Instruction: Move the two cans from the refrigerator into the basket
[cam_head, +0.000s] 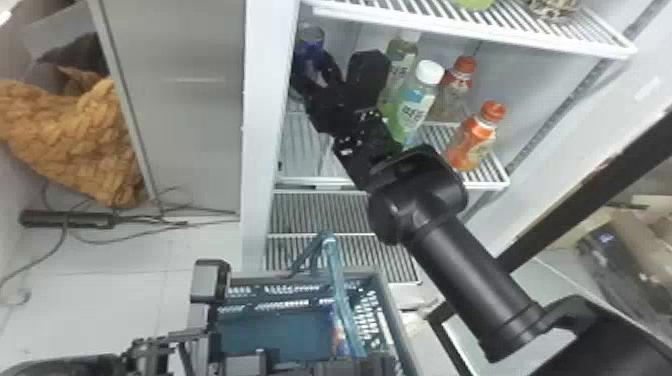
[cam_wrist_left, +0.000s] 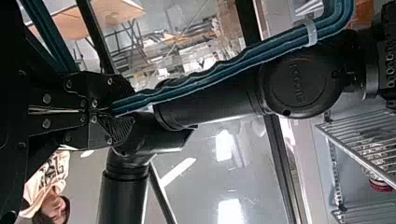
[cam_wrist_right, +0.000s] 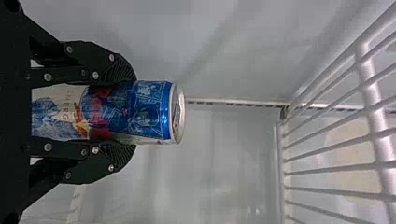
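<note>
Held can (cam_wrist_right: 126, 111) upright, long axis vertical, lid up

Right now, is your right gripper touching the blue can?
Touching. The right wrist view shows the can squeezed between the two fingers of the right gripper, one pressed against each side.

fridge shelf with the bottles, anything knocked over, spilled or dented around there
Nothing stands out. The front green bottle and front orange bottle stand upright and capped on the wire shelf, with no spill visible. The can in the right gripper shows no clear dent on its visible side.
</note>
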